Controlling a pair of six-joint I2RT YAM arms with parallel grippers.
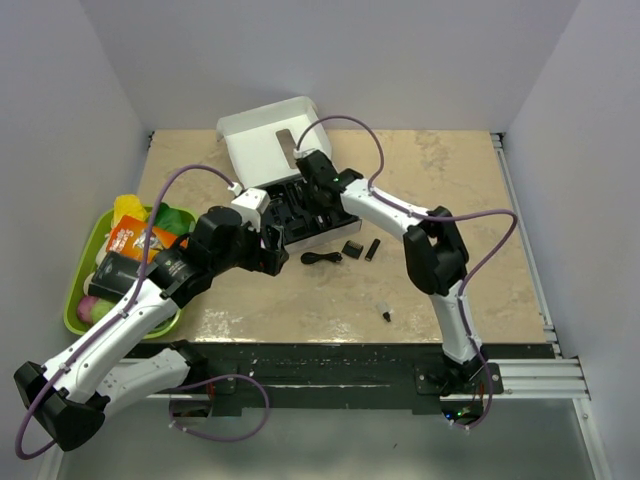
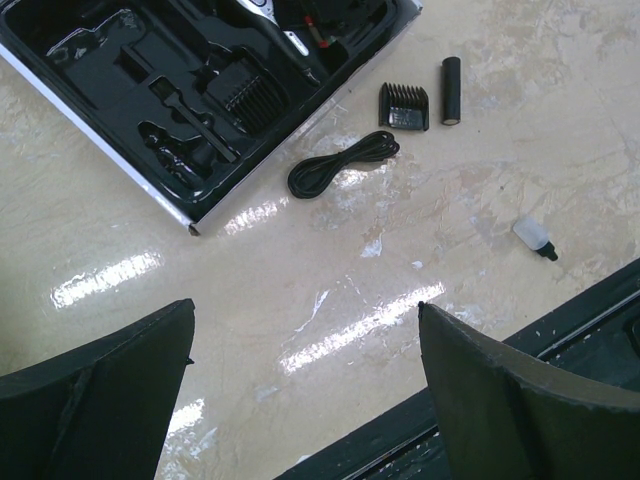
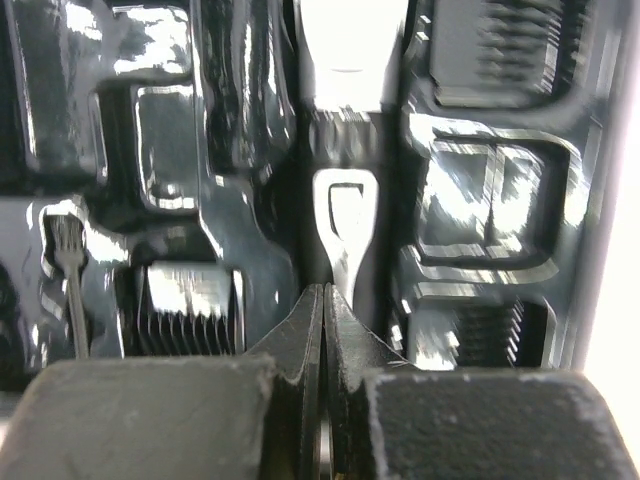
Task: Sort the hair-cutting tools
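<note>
The slim hair clipper (image 3: 343,215) lies in the middle slot of the black insert (image 2: 90,60), and my right gripper (image 3: 327,290) is shut, empty, with its tips right above it. In the top view the right gripper (image 1: 322,205) is over the insert (image 1: 290,220). One comb attachment (image 3: 185,308) sits in a slot left of the clipper; it also shows in the left wrist view (image 2: 250,95). On the table lie the coiled black cord (image 2: 340,165), another comb attachment (image 2: 404,105) and a black cylinder (image 2: 451,90). My left gripper (image 2: 305,305) is open and empty, just near of the insert (image 1: 278,250).
The white box lid (image 1: 265,140) stands behind the insert. A small clear bottle with a black cap (image 2: 533,237) lies near the table's front edge. A green tray (image 1: 85,290) with packets and fruit sits at the left. A small brush (image 3: 70,270) rests in the insert.
</note>
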